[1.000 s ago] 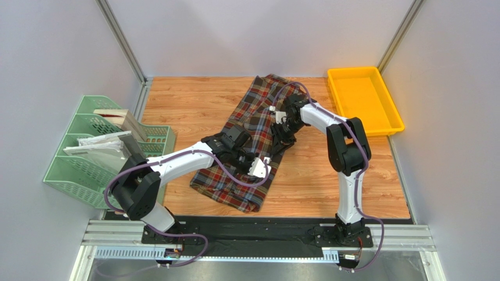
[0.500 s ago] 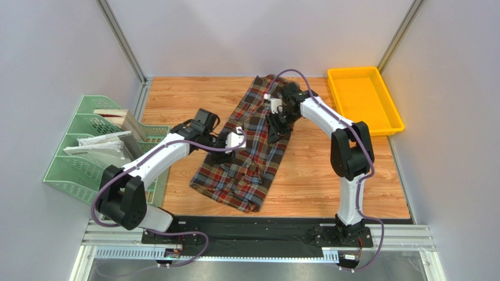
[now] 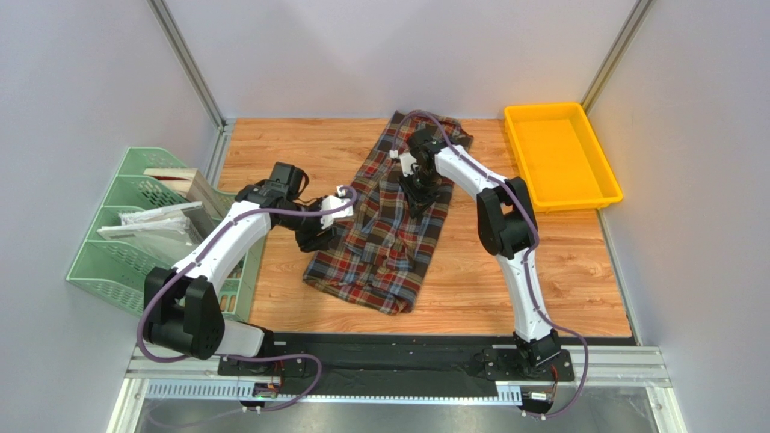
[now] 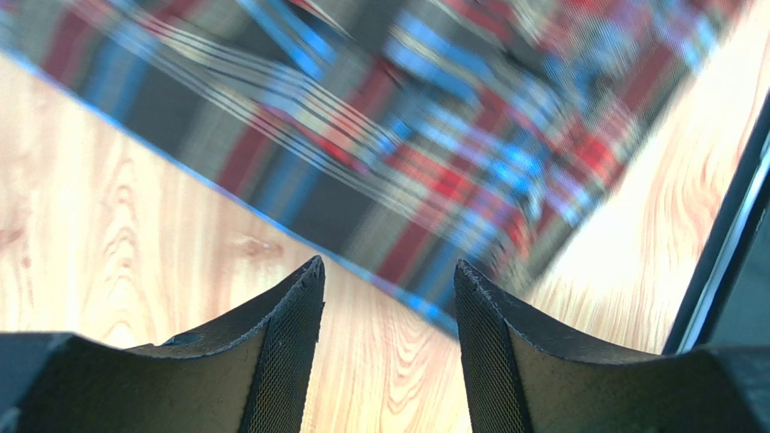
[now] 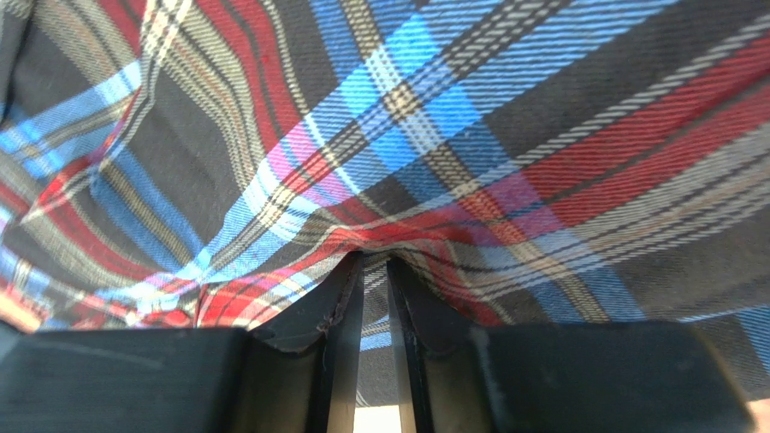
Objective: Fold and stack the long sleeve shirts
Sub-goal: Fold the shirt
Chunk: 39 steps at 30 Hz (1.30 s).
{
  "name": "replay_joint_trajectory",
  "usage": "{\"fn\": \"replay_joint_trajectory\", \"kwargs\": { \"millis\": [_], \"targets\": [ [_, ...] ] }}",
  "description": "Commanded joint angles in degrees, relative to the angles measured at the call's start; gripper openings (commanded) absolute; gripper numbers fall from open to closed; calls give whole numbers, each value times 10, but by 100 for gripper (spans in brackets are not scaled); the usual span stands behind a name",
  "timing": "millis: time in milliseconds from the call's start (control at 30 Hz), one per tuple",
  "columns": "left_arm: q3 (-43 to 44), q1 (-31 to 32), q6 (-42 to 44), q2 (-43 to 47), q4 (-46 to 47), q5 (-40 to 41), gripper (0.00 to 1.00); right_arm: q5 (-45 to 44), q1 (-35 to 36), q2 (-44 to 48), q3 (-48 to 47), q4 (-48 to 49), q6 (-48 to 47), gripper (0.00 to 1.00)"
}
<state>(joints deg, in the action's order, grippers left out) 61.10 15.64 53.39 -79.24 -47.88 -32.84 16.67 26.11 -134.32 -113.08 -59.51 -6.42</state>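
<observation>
The plaid flannel shirt (image 3: 389, 225) in brown, red, blue and cream lies as a long folded strip from the table's back centre to the front centre. My left gripper (image 3: 318, 236) is open and empty, just off the shirt's left edge over bare wood; in the left wrist view the shirt (image 4: 407, 135) lies beyond the gripper (image 4: 389, 280). My right gripper (image 3: 417, 194) is shut on a pinched fold of the shirt near its upper part; in the right wrist view the gripper (image 5: 375, 266) grips cloth (image 5: 452, 135) that fills the frame.
A yellow tray (image 3: 560, 153) stands at the back right. A green file rack (image 3: 136, 230) with papers and a board stands at the left edge. Grey walls close in the table on three sides.
My left gripper has let go of the shirt and drawn back left off its edge. My right gripper has moved back, holding the cloth. The shirt's front end shifted slightly.
</observation>
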Motion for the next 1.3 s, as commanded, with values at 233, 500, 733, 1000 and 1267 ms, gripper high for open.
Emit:
{"fn": "replay_joint_trajectory", "kwargs": {
  "millis": [233,500,733,1000,1267],
  "targets": [
    [7,147,-6,-164,68,143,58,-189,-24,-69,-133,-3,-114,24],
    [35,207,-28,-253,55,162,46,-93,-40,75,37,-8,-129,30],
    [31,296,-30,-249,-32,152,36,14,-61,153,65,-56,-101,37],
    [31,368,-114,-227,-80,80,34,28,-61,164,100,-52,-86,36],
    [47,272,-202,-82,-36,-59,51,-1,-55,101,109,5,-73,35]
  ]
}}
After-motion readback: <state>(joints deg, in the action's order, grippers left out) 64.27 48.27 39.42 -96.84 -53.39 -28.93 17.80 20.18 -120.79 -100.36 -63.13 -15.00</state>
